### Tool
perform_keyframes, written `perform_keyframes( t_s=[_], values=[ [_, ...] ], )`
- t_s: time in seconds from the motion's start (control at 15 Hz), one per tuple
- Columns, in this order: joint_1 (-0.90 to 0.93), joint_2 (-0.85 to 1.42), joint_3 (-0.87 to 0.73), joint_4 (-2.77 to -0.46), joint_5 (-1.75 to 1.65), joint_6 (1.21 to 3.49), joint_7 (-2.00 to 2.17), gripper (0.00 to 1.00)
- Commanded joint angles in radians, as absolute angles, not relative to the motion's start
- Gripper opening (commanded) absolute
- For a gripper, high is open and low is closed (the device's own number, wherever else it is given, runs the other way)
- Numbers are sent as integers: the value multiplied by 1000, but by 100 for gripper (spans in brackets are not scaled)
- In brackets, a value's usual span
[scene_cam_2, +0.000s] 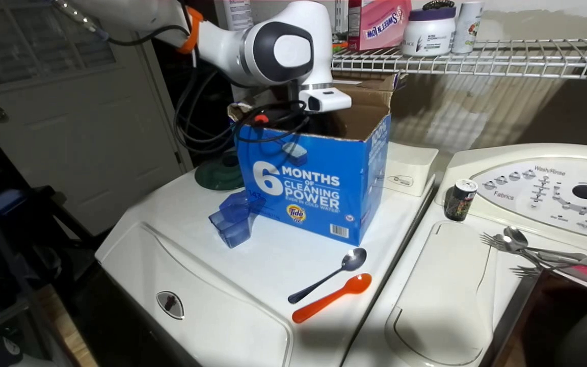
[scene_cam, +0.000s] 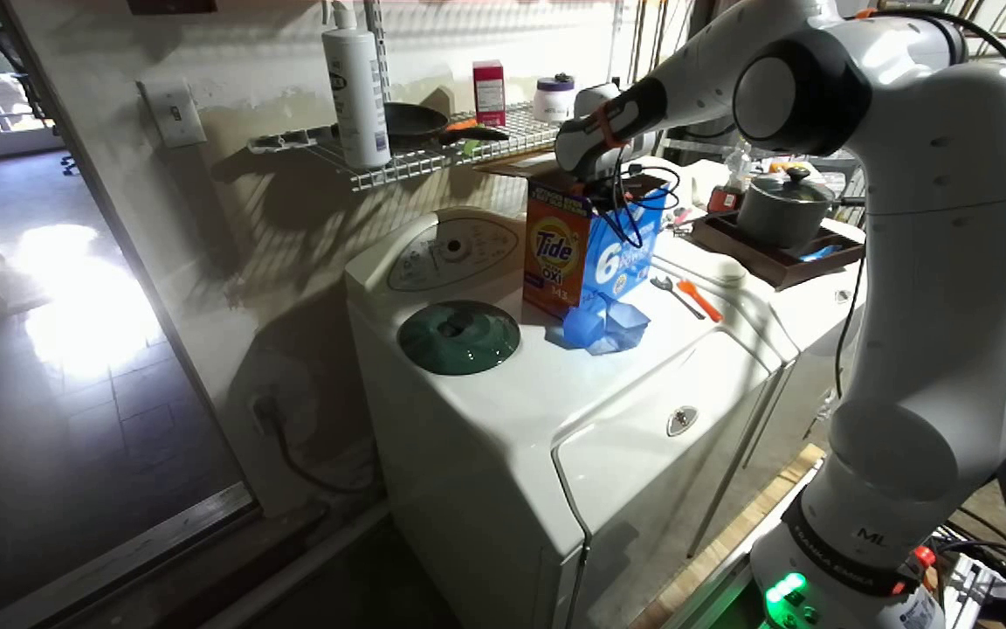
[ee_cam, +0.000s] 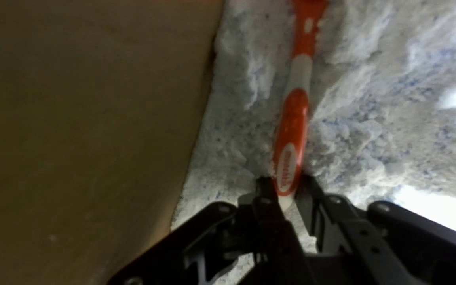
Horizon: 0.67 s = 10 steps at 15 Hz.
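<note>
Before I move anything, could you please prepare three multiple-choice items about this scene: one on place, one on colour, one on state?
1. Where is the pincer?
A over the wire shelf; B inside the Tide box; C in a pot
2. What colour is the spoon beside the dark spoon?
A green; B white; C orange
3. How is the pincer?
A shut on the red-orange handle; B open; C shut on nothing

1 B: in the wrist view, a cardboard wall stands beside it.
2 C: its bowl and handle show it.
3 A: fingertips flank the handle closely.
</note>
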<state>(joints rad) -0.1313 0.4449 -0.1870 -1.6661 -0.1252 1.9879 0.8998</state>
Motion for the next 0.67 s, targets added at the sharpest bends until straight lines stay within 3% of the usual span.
perform_keyframes(
  t_s=[0.0, 0.6],
  values=[
    [-128, 505, -185, -1667, -67, 1974, 903, 5],
    [-133, 495, -195, -1644, -63, 1953, 901, 5]
  ],
)
